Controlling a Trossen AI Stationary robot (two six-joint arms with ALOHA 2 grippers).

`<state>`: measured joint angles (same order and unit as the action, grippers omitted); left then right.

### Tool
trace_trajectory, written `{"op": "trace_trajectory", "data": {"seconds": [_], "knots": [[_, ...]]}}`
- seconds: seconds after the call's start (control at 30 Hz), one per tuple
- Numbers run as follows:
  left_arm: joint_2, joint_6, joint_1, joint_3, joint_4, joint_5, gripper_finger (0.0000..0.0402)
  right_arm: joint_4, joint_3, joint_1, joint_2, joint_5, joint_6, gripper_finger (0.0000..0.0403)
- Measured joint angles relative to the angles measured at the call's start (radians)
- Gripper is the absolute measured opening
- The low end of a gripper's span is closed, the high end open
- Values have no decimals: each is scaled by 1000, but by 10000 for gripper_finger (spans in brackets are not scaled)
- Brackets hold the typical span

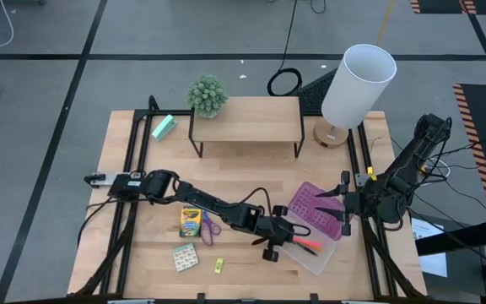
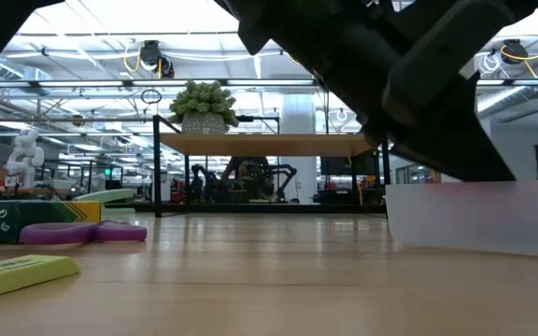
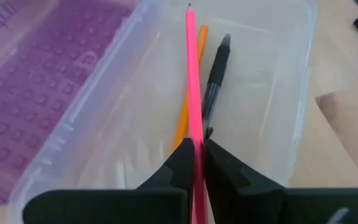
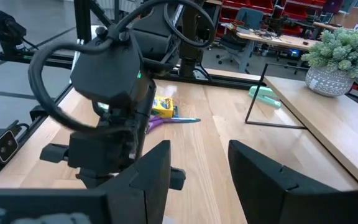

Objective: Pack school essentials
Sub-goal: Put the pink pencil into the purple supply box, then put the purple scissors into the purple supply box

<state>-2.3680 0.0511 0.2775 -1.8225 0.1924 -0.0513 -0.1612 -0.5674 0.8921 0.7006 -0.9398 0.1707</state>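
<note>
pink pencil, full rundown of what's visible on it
The pink pencil is slim, straight and bright pink with a dark sharpened tip. The left gripper is shut on its lower part, tip pointing away from the wrist. It hangs over the inside of the clear box, lying close along the orange pencil and beside the black pen, both already in the box. Whether it touches them or the floor cannot be told. In the high view it shows as a pink streak at the box.

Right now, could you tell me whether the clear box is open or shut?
Open: the purple lid lies flipped back beside the clear box.
</note>
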Motion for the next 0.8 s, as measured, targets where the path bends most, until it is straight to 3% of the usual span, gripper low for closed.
{"op": "trace_trajectory", "data": {"seconds": [0.4,0.8], "knots": [[0,5,0,0,12,2,94,0,0,0,0,0,0,157],[29,-13,0,0,22,-50,102,0,0,0,0,2,1,157]]}}
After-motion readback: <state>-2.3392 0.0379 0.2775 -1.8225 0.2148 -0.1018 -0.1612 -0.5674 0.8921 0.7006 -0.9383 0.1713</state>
